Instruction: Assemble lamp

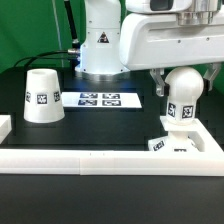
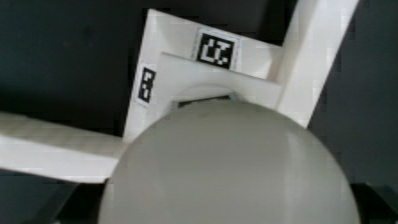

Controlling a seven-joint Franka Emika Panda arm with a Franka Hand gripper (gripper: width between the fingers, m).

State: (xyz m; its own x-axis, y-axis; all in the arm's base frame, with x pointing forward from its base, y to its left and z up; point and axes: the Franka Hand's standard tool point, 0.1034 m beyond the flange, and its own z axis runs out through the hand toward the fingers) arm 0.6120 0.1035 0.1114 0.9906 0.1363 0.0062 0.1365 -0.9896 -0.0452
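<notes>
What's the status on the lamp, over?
Gripper around bulb head, grip unconfirmed. Bulb upright over base, seating unclear. Shade standing apart, the exterior view's left. Marker board flat between, nothing blocking.

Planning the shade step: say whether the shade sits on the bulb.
No, the shade stands on the table at the exterior view's left, apart from the bulb.

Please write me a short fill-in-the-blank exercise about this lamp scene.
1. The shade stands at the exterior view's ____ side.
2. The ____ is upright over the base.
3. The marker board lies on a ____ table.
Missing words: left; bulb; black.
</notes>
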